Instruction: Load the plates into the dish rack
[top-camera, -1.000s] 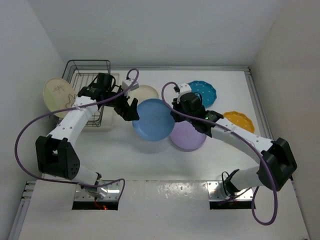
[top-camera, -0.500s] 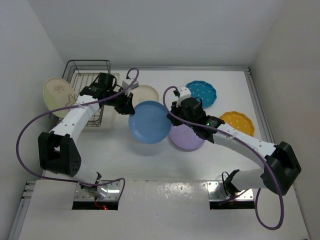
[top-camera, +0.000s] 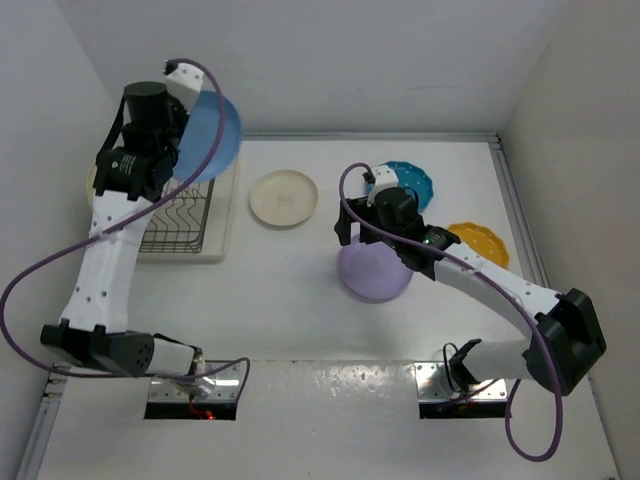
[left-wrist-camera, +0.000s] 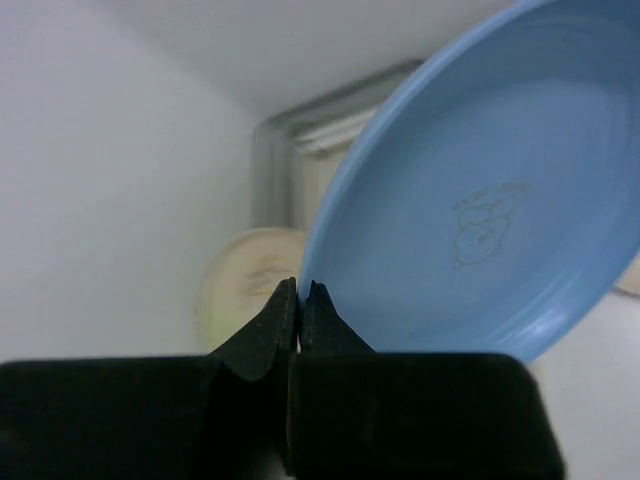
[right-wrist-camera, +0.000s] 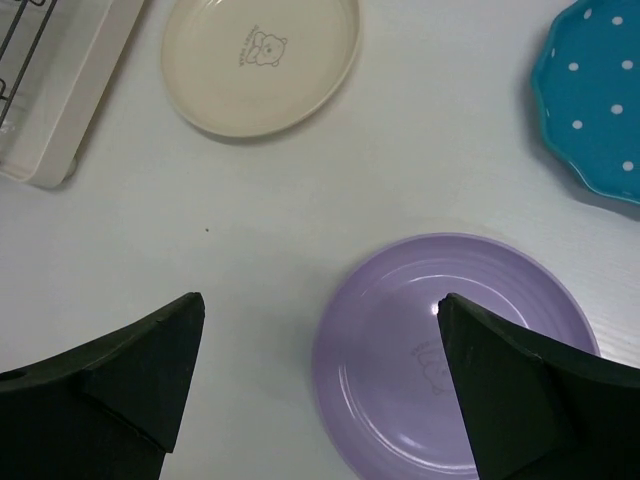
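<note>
Now the left gripper (left-wrist-camera: 300, 290), pinched shut on the blue plate (left-wrist-camera: 480, 220) at its rim, has swung it from mid-table to hang tilted above the rack (top-camera: 172, 220); slotting looks next. The right gripper (right-wrist-camera: 318, 305) gapes over the lavender plate (right-wrist-camera: 440, 370).

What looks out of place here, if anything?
Nothing is spilled or broken. The one odd sight is the light blue plate, held in the air on edge above the dish rack, pinched by its rim in the left gripper. The cream plate, lavender plate, teal plate and orange plate lie flat on the table.
</note>
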